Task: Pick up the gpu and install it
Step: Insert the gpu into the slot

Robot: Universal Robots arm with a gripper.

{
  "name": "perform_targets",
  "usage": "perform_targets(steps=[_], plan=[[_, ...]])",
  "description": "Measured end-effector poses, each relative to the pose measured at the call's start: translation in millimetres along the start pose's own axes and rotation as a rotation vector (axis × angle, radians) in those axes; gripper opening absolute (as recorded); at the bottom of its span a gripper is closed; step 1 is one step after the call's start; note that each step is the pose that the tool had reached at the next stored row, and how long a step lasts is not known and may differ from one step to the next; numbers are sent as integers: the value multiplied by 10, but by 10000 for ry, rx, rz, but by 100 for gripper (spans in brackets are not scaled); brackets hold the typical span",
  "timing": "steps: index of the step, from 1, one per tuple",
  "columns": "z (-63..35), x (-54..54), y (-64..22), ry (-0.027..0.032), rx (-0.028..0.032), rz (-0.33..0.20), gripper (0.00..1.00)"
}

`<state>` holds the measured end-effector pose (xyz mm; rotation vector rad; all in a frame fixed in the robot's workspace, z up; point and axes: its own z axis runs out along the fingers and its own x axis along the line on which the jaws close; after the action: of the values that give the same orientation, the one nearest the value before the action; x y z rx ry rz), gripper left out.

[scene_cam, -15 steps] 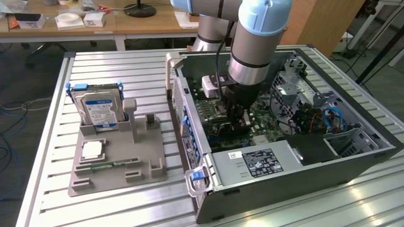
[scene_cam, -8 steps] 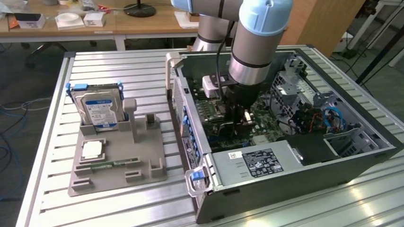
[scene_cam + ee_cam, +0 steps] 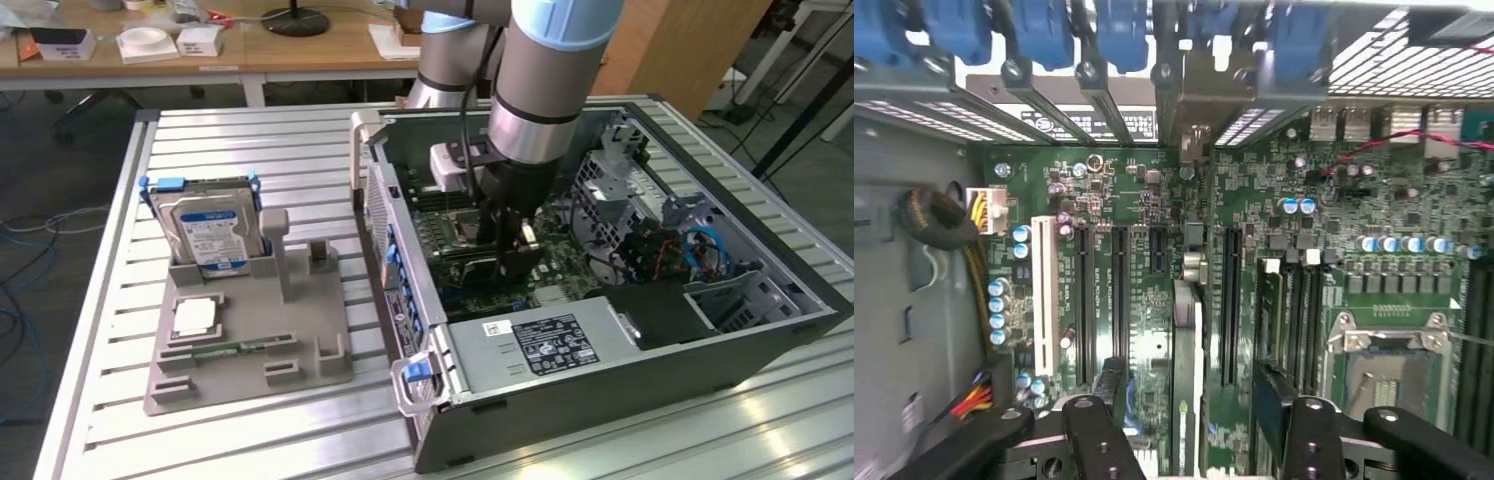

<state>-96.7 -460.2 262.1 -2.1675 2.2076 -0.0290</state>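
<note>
Slatted metal bench [image 3: 240,430] carries the open black computer case [image 3: 747,350] at centre frame. Inside, the gripper [image 3: 1194,420] stands open astride the thin black gpu card [image 3: 1187,360], upright on the green motherboard [image 3: 1354,270]. Seating looks best checked square before lifting clear.
</note>
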Motion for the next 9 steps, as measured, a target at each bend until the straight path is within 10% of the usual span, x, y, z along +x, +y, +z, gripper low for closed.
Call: perform_targets(steps=[9], plan=[[-47, -4, -2, -3, 0, -1, 63]])
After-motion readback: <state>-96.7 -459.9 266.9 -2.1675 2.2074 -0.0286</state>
